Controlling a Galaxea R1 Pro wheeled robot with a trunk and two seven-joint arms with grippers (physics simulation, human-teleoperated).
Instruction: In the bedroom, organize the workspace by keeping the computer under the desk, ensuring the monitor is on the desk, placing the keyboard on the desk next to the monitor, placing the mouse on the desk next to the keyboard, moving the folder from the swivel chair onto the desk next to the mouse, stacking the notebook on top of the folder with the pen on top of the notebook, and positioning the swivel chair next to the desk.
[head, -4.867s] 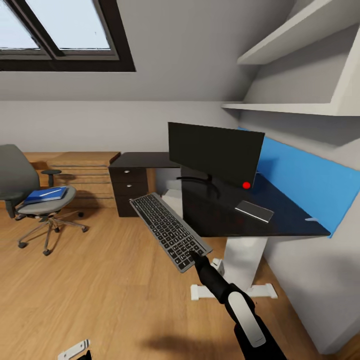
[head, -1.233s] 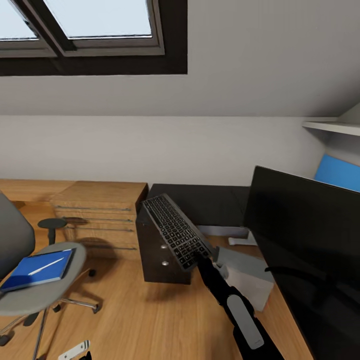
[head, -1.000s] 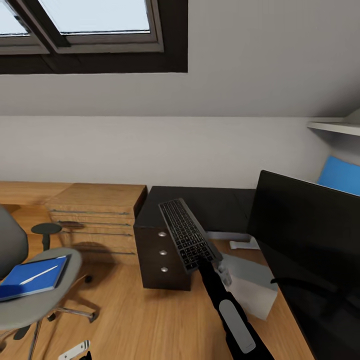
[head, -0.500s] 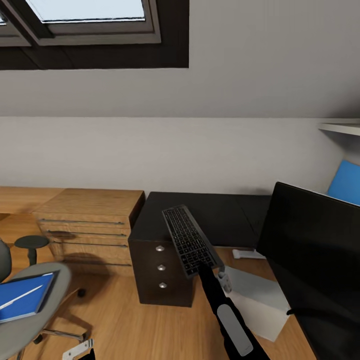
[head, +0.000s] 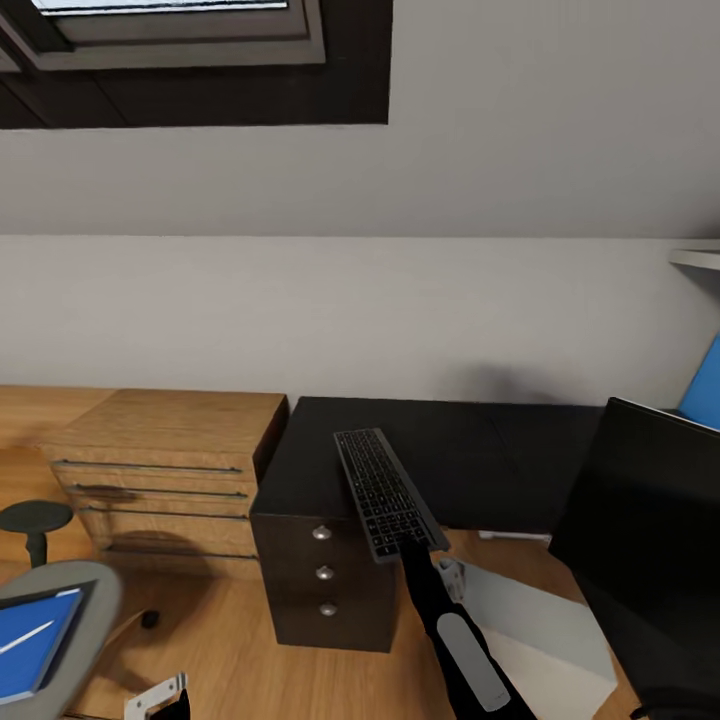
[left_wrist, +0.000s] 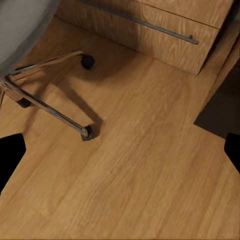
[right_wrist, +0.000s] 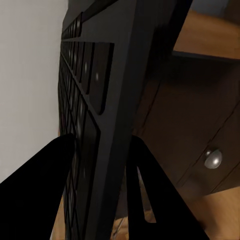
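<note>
My right gripper is shut on the near end of the keyboard, holding it in the air over the dark end of the desk. The right wrist view shows the keyboard edge-on between my fingers. The monitor stands at the right, with the grey computer on the floor below it. At lower left is the swivel chair, with a flat blue folder and the white pen on its seat. My left gripper is open over the floor. The mouse is out of view.
A dark three-drawer unit stands under the desk's end, beside a light-wood drawer chest. The chair's chrome legs and castors spread over the wood floor. A blue back panel and a shelf are at the far right.
The head camera has moved closer and turned left, so chair and monitor slide toward the picture's edges. The keyboard stays in my right gripper, now over the dark drawer unit.
</note>
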